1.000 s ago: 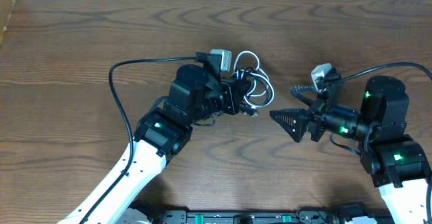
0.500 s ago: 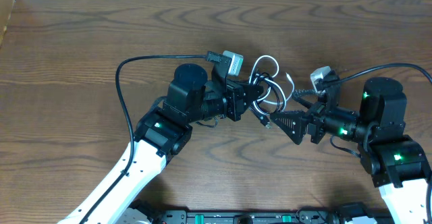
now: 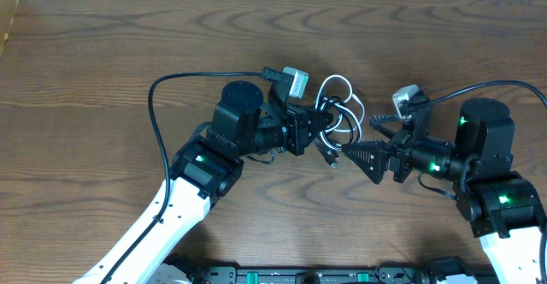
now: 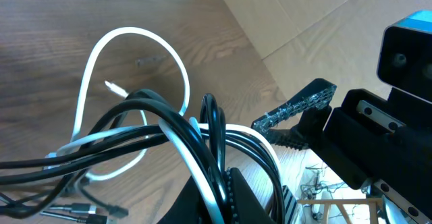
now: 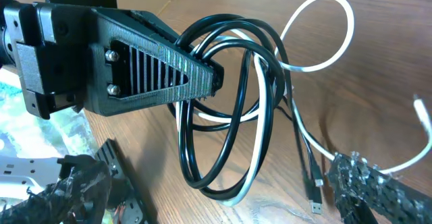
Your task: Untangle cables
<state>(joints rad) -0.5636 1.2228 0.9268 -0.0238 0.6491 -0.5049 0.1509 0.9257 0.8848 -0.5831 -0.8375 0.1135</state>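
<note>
On the brown wooden table (image 3: 102,44), the left arm (image 3: 201,168) reaches in from the lower left towards the middle. Its thick black lead (image 3: 154,104) arcs over the wood behind it.

The left pincer (image 3: 321,123) is clamped tight on the cables (image 3: 340,117), just right of the table's centre. The right wrist view shows its ribbed black fingers (image 5: 169,75) pinched together on the strands where several loops cross. The bundle is made of black cords (image 5: 196,150) wound in overlapping rings, with one white cord (image 4: 135,34) threaded through them. The white one rises in a tall open loop on the far side of the knot. A small plug (image 5: 314,200) dangles from one black strand below the bundle (whether it reaches the wood I cannot tell). The rings hang from the grip rather than lying flat.

Just right of the bundle sits the right pincer (image 3: 361,140), spread as wide as it goes and holding nothing. Its two toothed fingers (image 5: 368,187) point left at the tangle, one on each side of its right edge, near the cords but apart from them. Behind it the right arm (image 3: 487,168) stands at the table's right edge, with green lights showing on its housing.
</note>
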